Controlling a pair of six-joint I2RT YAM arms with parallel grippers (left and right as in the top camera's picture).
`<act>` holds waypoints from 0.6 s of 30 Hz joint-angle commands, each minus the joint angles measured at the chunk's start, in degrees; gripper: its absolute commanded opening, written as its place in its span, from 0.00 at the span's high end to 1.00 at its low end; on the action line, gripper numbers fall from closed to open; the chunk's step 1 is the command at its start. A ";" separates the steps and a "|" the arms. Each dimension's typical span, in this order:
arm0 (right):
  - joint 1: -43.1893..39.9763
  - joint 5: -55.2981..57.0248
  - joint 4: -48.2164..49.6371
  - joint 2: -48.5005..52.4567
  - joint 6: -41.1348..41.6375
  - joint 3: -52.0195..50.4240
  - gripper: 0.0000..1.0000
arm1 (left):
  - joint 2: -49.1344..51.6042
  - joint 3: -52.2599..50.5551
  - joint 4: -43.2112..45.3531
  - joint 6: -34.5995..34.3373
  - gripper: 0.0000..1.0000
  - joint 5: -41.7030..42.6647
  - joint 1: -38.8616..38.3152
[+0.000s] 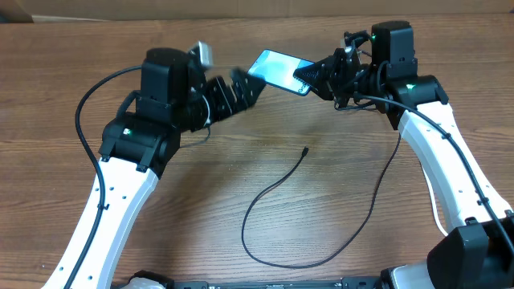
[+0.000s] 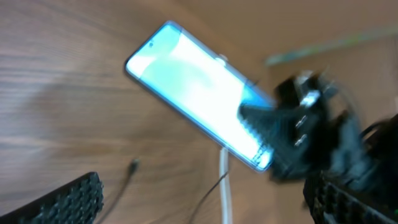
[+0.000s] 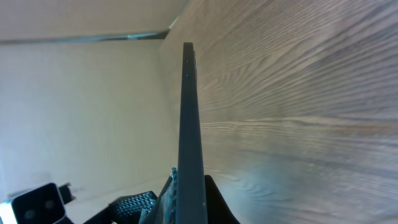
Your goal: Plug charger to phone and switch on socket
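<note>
At about ten o'clock in the overhead view, the left gripper (image 1: 247, 87) reaches toward three o'clock with its jaws spread wide and nothing between them. In its own wrist view a ribbed finger stands at each lower corner.

Just beside it, at its two o'clock, is the phone (image 1: 277, 69). The long axis runs roughly from ten to four, and the free end faces the left jaws. It is a slim slab with a dark frame and a bright cyan screen. It seems to be lifted off the table (image 1: 201, 201), though the gap is hard to judge.

At the phone's four o'clock end, the right gripper (image 1: 312, 79) has its jaws pinched on the phone. The right wrist view shows the phone edge-on, rising straight out from between the fingers.

The charger (image 1: 273, 189) lies loose on the table at the phone's six o'clock, well apart. Its connector tip (image 1: 306, 150) points to one o'clock. Since the left arm is the free one, it looks best placed to fetch that tip. I cannot pick out the socket with any certainty.
</note>
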 commanded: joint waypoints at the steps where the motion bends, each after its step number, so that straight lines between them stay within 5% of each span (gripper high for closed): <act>1: -0.11 -1.90 2.03 -1.33 11.02 2.34 0.96 | 1.44 0.15 2.47 -22.03 0.00 -0.98 0.17; 6: 0.39 -2.75 3.04 -1.33 19.67 2.34 0.96 | 4.00 0.15 2.45 -43.41 0.02 -0.98 0.17; 10: 1.44 -3.63 4.44 -1.33 22.71 2.34 0.96 | 6.88 0.15 3.08 -51.89 0.31 1.01 0.17; 18: 3.39 -4.42 4.63 -1.33 22.88 2.34 0.96 | 11.30 0.15 13.77 -53.96 0.25 9.22 0.22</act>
